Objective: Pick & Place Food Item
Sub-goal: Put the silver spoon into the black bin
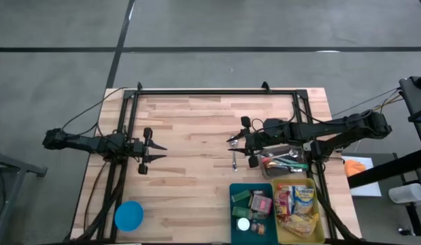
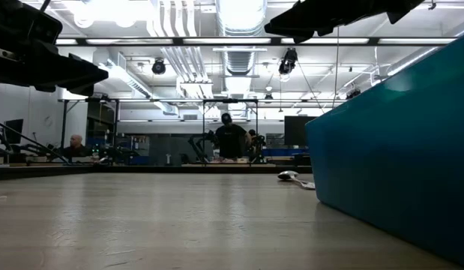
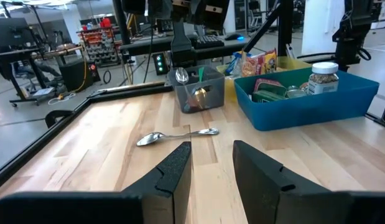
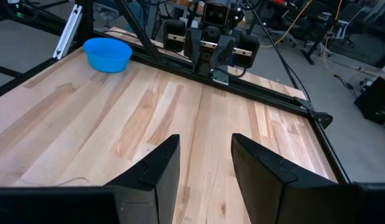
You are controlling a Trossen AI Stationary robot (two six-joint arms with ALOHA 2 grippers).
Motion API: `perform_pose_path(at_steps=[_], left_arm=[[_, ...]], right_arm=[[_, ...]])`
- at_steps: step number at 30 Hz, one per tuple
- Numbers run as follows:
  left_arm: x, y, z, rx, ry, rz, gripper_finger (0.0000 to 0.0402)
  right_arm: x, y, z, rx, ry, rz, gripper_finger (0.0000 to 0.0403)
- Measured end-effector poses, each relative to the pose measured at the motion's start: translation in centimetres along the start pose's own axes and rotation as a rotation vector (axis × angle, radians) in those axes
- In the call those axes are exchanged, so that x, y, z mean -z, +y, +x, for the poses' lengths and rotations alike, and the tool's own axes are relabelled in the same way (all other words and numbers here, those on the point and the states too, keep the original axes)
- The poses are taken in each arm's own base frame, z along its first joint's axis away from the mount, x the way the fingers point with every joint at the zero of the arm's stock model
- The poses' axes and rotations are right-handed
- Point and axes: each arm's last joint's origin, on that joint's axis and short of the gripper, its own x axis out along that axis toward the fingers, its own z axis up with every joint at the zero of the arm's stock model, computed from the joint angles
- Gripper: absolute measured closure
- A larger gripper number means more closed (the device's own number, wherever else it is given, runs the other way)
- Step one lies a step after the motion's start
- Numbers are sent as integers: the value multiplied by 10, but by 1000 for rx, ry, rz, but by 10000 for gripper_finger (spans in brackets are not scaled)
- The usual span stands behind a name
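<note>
- The left hand (image 1: 156,155) is raised at the left side of the bench (image 1: 196,129), its arm stretched level and pointing across the wood toward the right; its two dark fingers (image 3: 175,171) stand apart with a gap between them and nothing in it.
- The right hand (image 1: 232,143) hangs above the middle of the bench, reaching in from the right and tilted slightly downward; its fingers (image 4: 160,167) are likewise parted and empty.
- The food items lie in two bins at the near right edge: a teal bin (image 1: 235,216) with small packets and a white-lidded jar (image 3: 323,77), and, touching it, a yellow bin (image 1: 324,231) with bright snack bags (image 1: 297,203).
- A clear container (image 3: 199,98) behind the bins holds cutlery lying aslant.
- A metal spoon (image 3: 175,135) lies flat on the wood just beside that container, under the right hand, its long axis running from the far edge to the near edge.
- A blue bowl (image 1: 129,216) rests at the near left corner, well apart from the bins.
</note>
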Motion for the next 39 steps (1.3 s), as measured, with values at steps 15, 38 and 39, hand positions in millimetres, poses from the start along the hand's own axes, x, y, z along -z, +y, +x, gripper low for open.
perform_pose_path(at_steps=[15, 38, 39], left_arm=[[0, 0, 0, 0, 1, 0, 282], [0, 0, 0, 0, 2, -2, 282], [0, 0, 0, 0, 2, -2, 282]], right_arm=[[0, 0, 0, 0, -1, 8, 262], [26, -4, -3, 380, 190, 917, 262], [27, -4, -4, 391, 214, 944, 262]])
